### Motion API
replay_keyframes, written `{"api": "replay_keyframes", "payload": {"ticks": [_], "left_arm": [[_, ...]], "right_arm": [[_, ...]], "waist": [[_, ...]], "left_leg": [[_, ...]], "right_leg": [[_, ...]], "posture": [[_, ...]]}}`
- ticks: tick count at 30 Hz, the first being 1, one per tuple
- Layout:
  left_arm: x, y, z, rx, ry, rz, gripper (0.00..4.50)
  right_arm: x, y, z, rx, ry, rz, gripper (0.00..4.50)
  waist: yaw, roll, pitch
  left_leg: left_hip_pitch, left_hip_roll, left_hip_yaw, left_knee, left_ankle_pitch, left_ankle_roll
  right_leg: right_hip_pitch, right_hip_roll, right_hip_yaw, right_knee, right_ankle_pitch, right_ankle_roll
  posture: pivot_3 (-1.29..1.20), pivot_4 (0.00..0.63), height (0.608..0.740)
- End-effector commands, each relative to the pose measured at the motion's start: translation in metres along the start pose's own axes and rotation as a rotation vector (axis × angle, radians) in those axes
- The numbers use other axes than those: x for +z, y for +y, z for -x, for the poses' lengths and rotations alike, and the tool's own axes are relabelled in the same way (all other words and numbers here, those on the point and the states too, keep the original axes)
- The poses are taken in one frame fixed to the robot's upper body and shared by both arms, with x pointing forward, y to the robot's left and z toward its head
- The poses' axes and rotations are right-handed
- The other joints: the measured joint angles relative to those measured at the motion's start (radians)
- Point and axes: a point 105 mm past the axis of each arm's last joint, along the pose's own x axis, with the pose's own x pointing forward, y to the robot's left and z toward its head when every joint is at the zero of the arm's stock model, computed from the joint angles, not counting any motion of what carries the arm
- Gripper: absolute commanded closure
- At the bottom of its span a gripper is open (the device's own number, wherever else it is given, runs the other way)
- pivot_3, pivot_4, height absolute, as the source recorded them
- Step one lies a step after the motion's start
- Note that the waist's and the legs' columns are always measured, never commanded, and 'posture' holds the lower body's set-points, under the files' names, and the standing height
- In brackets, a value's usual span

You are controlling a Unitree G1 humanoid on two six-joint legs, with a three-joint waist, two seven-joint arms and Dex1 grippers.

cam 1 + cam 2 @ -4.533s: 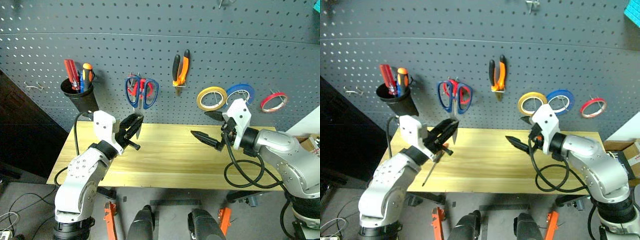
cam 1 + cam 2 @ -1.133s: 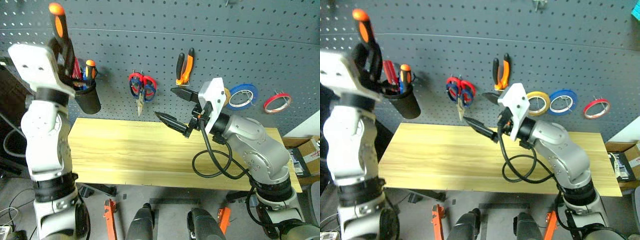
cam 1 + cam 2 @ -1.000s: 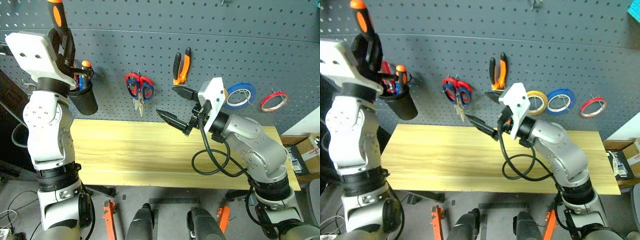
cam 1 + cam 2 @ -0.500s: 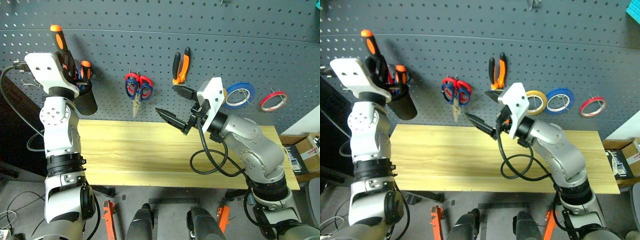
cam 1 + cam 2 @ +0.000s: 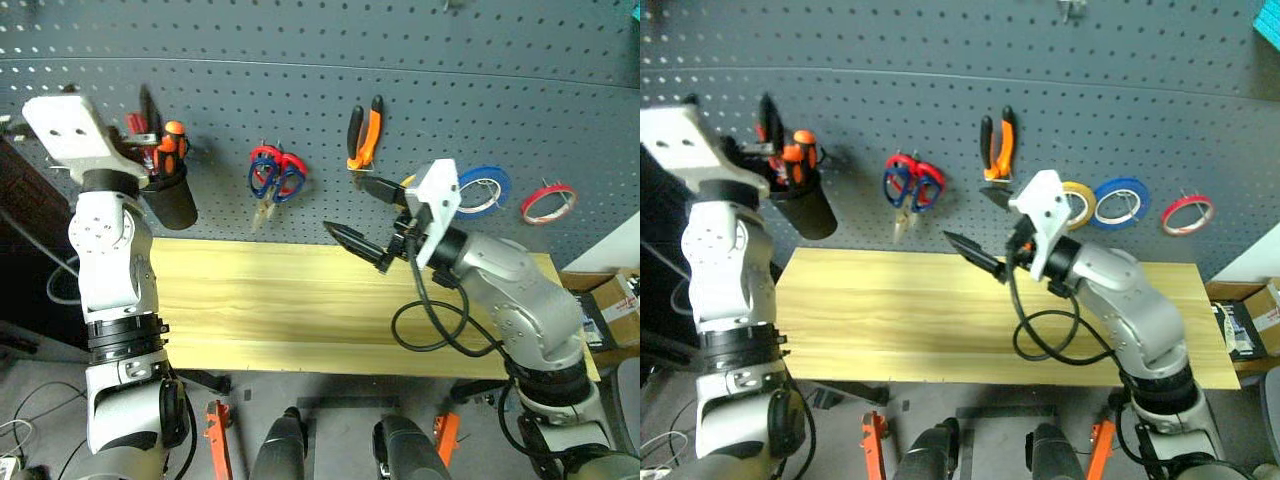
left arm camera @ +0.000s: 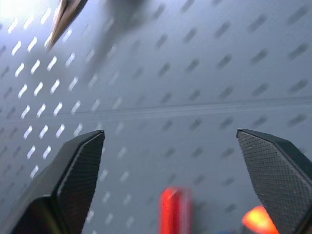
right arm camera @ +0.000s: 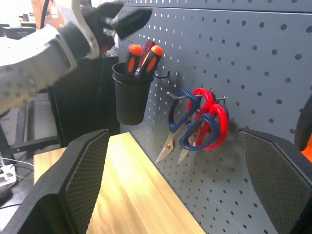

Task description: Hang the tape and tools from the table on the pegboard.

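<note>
My left gripper point(image 5: 142, 130) is open just above a black cup point(image 5: 170, 200) on the pegboard point(image 5: 300, 60). The screwdriver's orange-and-black handle point(image 5: 172, 142) stands in that cup among other handles, free of the fingers. The cup point(image 7: 131, 95) and its handles also show in the right wrist view. Blue-handled scissors point(image 5: 268, 178) hang over a red-handled pair. Orange-and-black pliers point(image 5: 362, 130) hang further right. The red tape point(image 5: 547, 203) hangs at the far right. My right gripper point(image 5: 345, 205) is open and empty above the table point(image 5: 280, 310), below the pliers.
A blue tape roll point(image 5: 482, 190) and a yellow one point(image 5: 405, 186), partly behind my right hand, hang between the pliers and the red tape. A cardboard box point(image 5: 615, 300) sits past the table's right end. A dark cabinet stands at the left.
My left gripper has opened and let go of the orange-handled screwdriver, which has dropped into the black cup. The left hand rose. The right gripper stayed open and rose a little.
</note>
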Motion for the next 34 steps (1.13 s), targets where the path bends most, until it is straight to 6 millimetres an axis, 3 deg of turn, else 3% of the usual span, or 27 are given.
{"api": "replay_keyframes", "payload": {"ticks": [1,5,9,12,17,21,27,30,34], "left_arm": [[-0.029,-0.031,0.023,-0.148,0.203,0.131,0.04],[-0.057,-0.035,0.056,-0.116,0.393,0.066,0.04],[-0.082,-0.057,0.090,-0.185,0.522,0.050,0.04],[-0.086,-0.065,0.096,-0.211,0.510,0.053,0.04],[-0.098,-0.069,0.106,-0.268,0.511,0.036,0.04],[-0.128,-0.056,0.124,-0.245,0.609,0.005,0.04],[-0.173,-0.035,0.155,-0.166,0.760,-0.022,0.04],[-0.183,-0.039,0.166,-0.175,0.780,0.003,0.04],[-0.186,-0.041,0.168,-0.183,0.745,-0.026,0.04]], "right_arm": [[0.003,0.004,0.017,0.011,-0.002,0.013,0.00],[-0.013,0.003,0.031,-0.024,0.059,0.005,0.00],[-0.045,-0.002,0.041,-0.177,0.125,-0.043,0.00],[-0.061,0.000,0.043,-0.243,0.130,-0.062,0.00],[-0.082,-0.013,0.057,-0.444,0.112,-0.127,0.00],[-0.112,-0.028,0.087,-0.636,0.168,-0.071,0.00],[-0.160,-0.052,0.136,-0.890,0.252,-0.082,0.00],[-0.181,-0.051,0.151,-0.885,0.312,-0.093,0.00],[-0.193,-0.046,0.156,-0.841,0.348,-0.091,0.00]], "waist": [[0.001,0.002,-0.010],[-0.012,0.003,-0.021],[-0.007,0.012,-0.056],[-0.004,0.009,-0.072],[-0.001,0.005,-0.093],[-0.003,0.007,-0.123],[-0.012,0.009,-0.134],[-0.012,0.010,-0.144],[-0.013,0.012,-0.147]], "left_leg": [[0.000,-0.001,0.000,0.000,0.000,0.000],[0.003,0.001,0.001,0.000,0.000,0.000],[0.006,0.002,0.001,0.000,0.001,0.000],[0.009,0.002,0.001,0.001,0.002,0.001],[0.009,0.002,0.001,0.001,0.006,0.000],[0.012,0.002,0.002,0.001,0.007,0.000],[0.021,0.003,0.002,0.000,0.006,0.000],[0.022,0.002,0.002,0.000,0.007,0.000],[0.022,0.002,0.002,0.000,0.007,0.000]], "right_leg": [[0.000,-0.001,0.001,-0.001,0.000,0.000],[0.002,0.001,0.001,0.001,0.000,0.000],[0.004,0.003,0.001,0.002,0.000,0.000],[0.008,0.002,0.002,0.001,-0.001,0.001],[0.008,0.003,0.002,-0.001,0.005,0.002],[0.009,0.003,0.003,-0.002,0.004,0.002],[0.018,0.003,0.002,-0.002,0.001,-0.004],[0.020,0.002,0.002,-0.002,0.002,-0.004],[0.020,0.002,0.002,-0.002,0.002,-0.003]], "posture": [[-0.05,0.132,0.740],[-0.03,0.111,0.740],[-0.03,0.078,0.740],[-0.03,0.061,0.740],[-0.04,0.030,0.740],[-0.05,0.017,0.740],[-0.05,0.000,0.740],[-0.05,0.000,0.740],[-0.05,0.000,0.740]]}}
